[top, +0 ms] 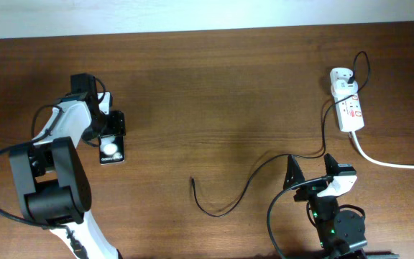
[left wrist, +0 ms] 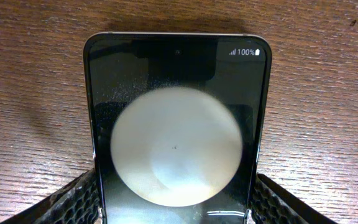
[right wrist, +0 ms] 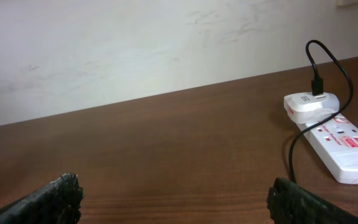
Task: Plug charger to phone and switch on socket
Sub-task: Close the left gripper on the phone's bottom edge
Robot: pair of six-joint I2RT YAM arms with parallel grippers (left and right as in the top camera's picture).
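The black phone (top: 111,151) lies flat on the wooden table at the left, with a white light spot on its screen. It fills the left wrist view (left wrist: 176,81). My left gripper (top: 111,133) is shut on the phone's middle, a finger against each long edge (left wrist: 174,214). The charger's thin black cable (top: 259,167) runs from the white plug adapter (top: 341,78) to its free connector tip (top: 192,181), which lies mid-table. The adapter sits in the white socket strip (top: 351,111). My right gripper (top: 313,171) is open and empty beside the cable, facing the strip (right wrist: 344,149).
The strip's thick white cord (top: 387,162) trails off to the right edge. In the right wrist view, the adapter (right wrist: 309,106) and the looping cable (right wrist: 293,149) are at the right, with a pale wall behind the table's far edge.
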